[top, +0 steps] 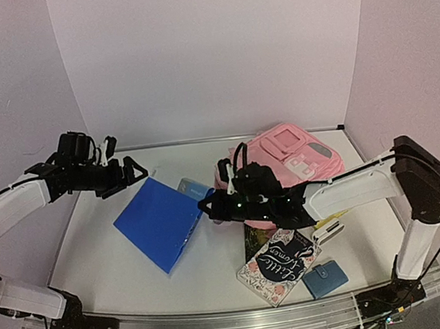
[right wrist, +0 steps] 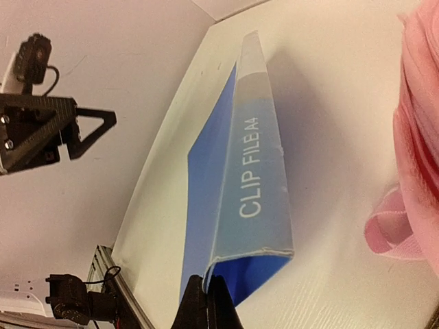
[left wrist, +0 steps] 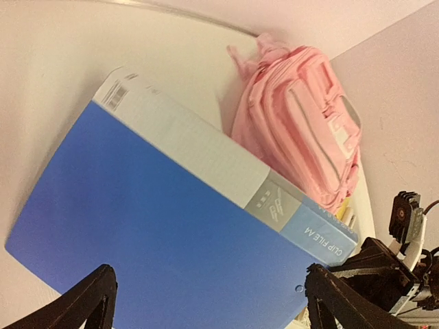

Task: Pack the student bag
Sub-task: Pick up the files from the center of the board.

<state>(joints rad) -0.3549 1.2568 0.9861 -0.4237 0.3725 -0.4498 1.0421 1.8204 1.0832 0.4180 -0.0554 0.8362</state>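
Observation:
The pink student bag (top: 291,152) lies at the back right of the table; it also shows in the left wrist view (left wrist: 302,130) and at the right edge of the right wrist view (right wrist: 418,137). A blue clip file (top: 159,220) lies left of the bag, its spine side raised. My right gripper (top: 209,207) is shut on the file's cover edge near the spine corner (right wrist: 207,291). My left gripper (top: 129,176) is open and empty, hovering above the file's far left side (left wrist: 210,277). The file (left wrist: 171,226) fills the space below its fingers.
A floral "Little Women" book (top: 279,265) and a small blue wallet (top: 325,279) lie at the front right. Something yellow (top: 331,219) lies under my right arm. White walls close in the table at the back and sides.

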